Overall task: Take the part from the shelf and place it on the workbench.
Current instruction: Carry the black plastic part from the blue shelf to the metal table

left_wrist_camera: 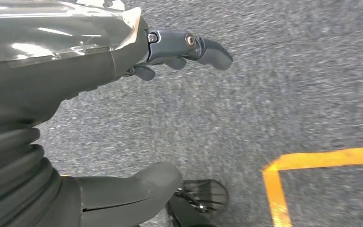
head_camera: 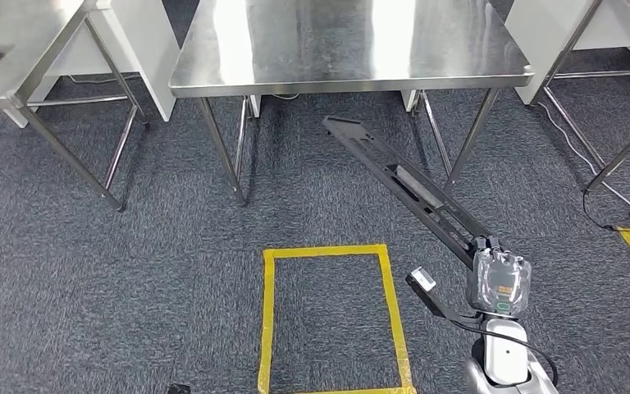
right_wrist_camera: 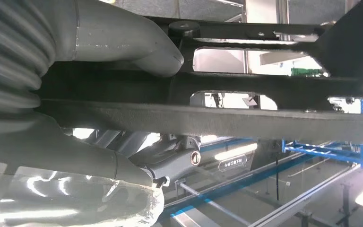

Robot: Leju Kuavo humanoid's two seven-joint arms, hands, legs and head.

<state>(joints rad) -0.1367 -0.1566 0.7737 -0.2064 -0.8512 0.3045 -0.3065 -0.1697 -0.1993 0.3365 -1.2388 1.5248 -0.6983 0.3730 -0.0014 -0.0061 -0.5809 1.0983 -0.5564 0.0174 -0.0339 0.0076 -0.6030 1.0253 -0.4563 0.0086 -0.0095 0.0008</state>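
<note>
We're gripping the long black part [head_camera: 402, 185] in our right hand [head_camera: 500, 283], its far tip hanging just short of the steel table's [head_camera: 344, 78] front edge. Left hand [left_wrist_camera: 179, 49] is dangling empty, fingers loosely apart. So pickup's done, we're reckoning only the set-down is left.

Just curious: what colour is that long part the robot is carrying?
Black. The part, gripped by the right hand, shows best in the head view.

The right robot hand [head_camera: 500, 283] grips a long black part [head_camera: 402, 182]; the left robot hand [left_wrist_camera: 137, 94] hangs with fingers spread, holding nothing.
</note>
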